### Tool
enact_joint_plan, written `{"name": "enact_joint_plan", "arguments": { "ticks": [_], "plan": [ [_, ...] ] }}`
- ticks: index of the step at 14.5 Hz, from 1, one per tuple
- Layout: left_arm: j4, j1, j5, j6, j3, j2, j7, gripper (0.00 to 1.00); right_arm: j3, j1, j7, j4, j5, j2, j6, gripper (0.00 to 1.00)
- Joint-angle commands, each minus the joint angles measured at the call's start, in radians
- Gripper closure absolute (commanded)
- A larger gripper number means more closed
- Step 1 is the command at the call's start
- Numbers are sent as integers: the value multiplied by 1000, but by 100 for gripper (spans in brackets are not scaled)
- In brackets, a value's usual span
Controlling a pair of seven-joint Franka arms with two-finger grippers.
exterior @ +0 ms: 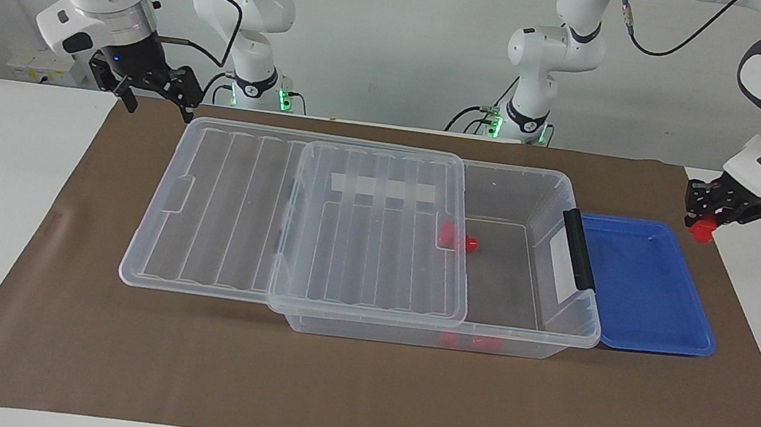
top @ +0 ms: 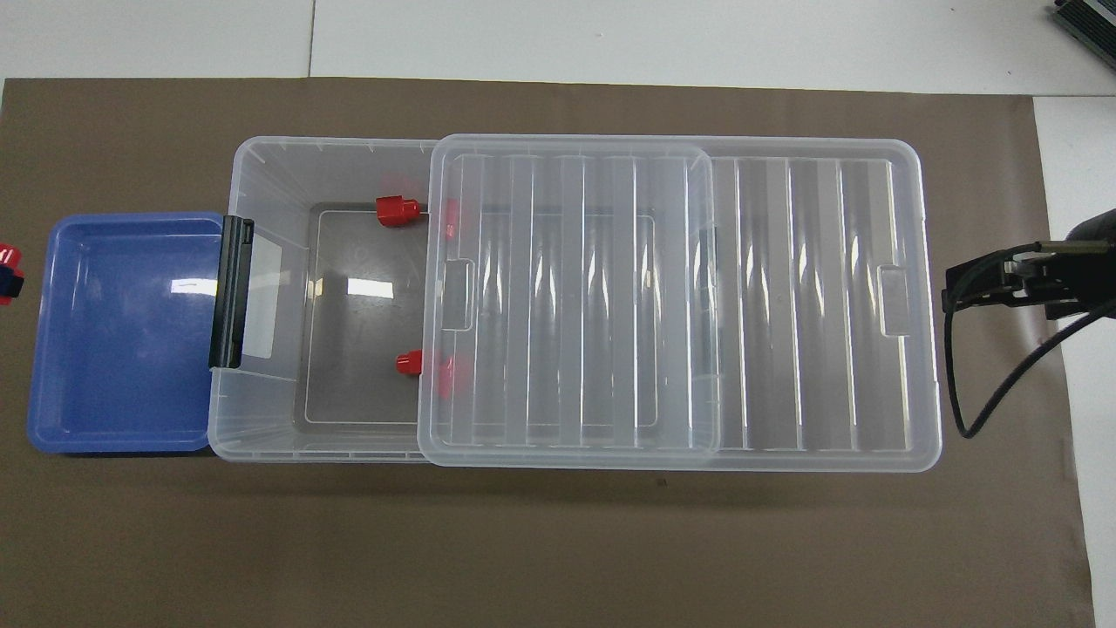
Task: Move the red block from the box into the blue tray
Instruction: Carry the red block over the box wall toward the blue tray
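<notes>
Red block (exterior: 702, 230) is clamped in the left end effector (exterior: 707, 225), up in the air past the blue tray (exterior: 637, 328) at the left arm's end of the tabletop, over the edge of the brown mat (exterior: 357, 387) rather than over the tray itself. In the overhead view only a sliver of red shows at the frame edge just beside the tray, so it's clearly not in yet.

Handling-wise, I'd guess this thing is dead easy: small, hard plastic, light, won't squash or crack. The smooth faces could be a bit slippery, so a grip across the flat sides near the middle looks like the safe bet. The tray is shallow and glossy, so a drop from height might bounce or skid; lower it first.

Right end effector (exterior: 151, 86) is waiting with its fingers spread, hanging over the mat at the right arm's end of the box (exterior: 538, 190). The lid (exterior: 378, 231) is slid partway off toward that end, and at least two more red pieces (top: 397, 210) are sitting in the uncovered part of the box, half tucked under the lid's edge.
</notes>
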Motion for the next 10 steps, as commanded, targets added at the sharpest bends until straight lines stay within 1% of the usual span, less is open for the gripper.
{"name": "enact_joint_plan", "arguments": {
  "ticks": [1,2,4,6,8,10],
  "plan": [
    [-145,9,-9,151,-10,-35,17,100,-17,12,21,-8,9,-18,21,0],
    [-199,13,-10,216,-10,-35,11,100,-26,34,21,-7,6,-18,22,0],
    [-282,7,-12,326,-10,-40,-4,100,-90,83,20,-7,2,-20,16,0],
    [-328,6,-12,395,-12,-29,-33,100,-97,84,15,-13,1,-21,16,0],
    [-401,4,-13,493,-12,-29,-37,100,-101,84,12,-18,1,-21,18,0],
    [-455,-2,-14,563,-12,-24,-43,100,-102,77,11,-24,1,-23,21,0]
  ]
}}
